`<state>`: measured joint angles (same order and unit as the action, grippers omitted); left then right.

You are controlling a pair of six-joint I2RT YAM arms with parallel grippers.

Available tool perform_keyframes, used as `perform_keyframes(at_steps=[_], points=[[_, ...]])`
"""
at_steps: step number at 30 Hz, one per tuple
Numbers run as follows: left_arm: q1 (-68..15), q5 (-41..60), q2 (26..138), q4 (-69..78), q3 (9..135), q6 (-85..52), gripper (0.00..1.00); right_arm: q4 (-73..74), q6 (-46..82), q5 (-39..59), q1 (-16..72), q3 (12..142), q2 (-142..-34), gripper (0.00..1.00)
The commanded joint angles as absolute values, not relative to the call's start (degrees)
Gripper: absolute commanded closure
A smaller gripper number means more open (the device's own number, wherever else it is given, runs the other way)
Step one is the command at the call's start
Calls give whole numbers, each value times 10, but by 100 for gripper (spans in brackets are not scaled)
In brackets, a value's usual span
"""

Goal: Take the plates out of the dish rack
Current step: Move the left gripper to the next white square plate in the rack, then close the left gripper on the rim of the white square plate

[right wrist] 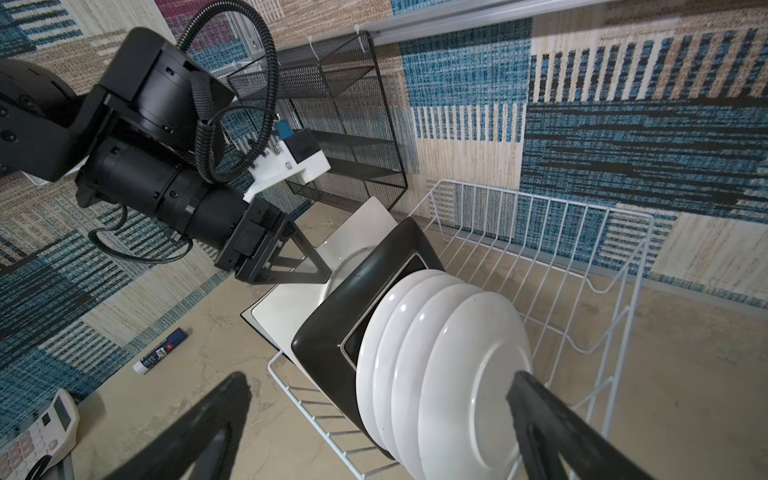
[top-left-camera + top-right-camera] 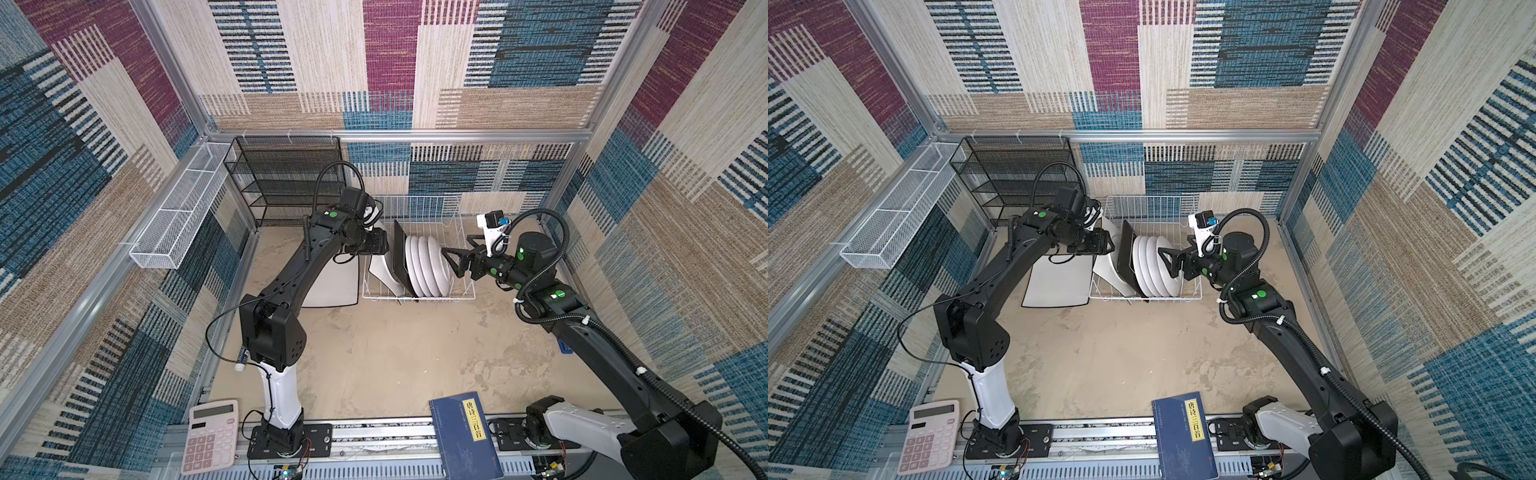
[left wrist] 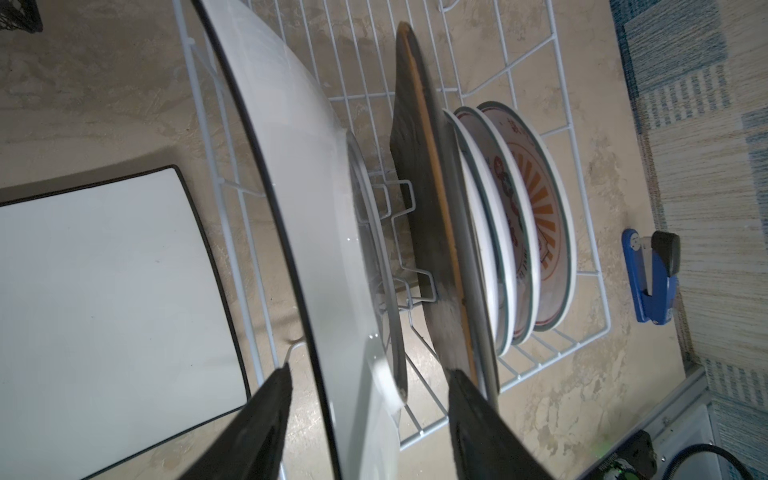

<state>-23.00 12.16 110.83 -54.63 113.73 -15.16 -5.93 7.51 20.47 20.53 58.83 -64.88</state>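
Six plates [image 2: 428, 266] stand in the far dish rack [image 2: 419, 296]. Your left gripper [image 3: 370, 370] has its jaws apart around the rim of the white square plate [image 3: 291, 166]. Pinch there firmly, because it looks slippery and breakable. Your right gripper [image 2: 451, 262] gapes too.

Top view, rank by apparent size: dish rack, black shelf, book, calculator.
1. dish rack and black shelf: look about alike, not ranked
2. book
3. calculator
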Motion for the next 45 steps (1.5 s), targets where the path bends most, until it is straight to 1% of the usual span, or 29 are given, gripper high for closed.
perform_keyframes(at_steps=[1, 7, 12, 16, 20, 26, 33, 45], points=[[-230, 111, 1123, -541, 1151, -168, 44, -47, 82, 204, 206, 587, -644, 1], [-230, 119, 1152, -537, 1165, -177, 50, -45, 80, 205, 205, 585, -643, 1], [-230, 120, 1169, -530, 1169, -189, 53, -45, 81, 208, 206, 584, -650, 1], [-230, 125, 1174, -523, 1168, -202, 62, -40, 83, 210, 206, 582, -652, 1], [-230, 127, 1172, -523, 1163, -215, 67, -40, 83, 208, 205, 579, -647, 1], [-230, 140, 1159, -503, 1135, -235, 80, -37, 87, 205, 205, 575, -642, 1], [-230, 160, 1143, -478, 1103, -253, 100, -36, 87, 206, 205, 573, -643, 1], [-230, 176, 1106, -456, 1097, -267, 100, -29, 90, 206, 205, 570, -645, 1]])
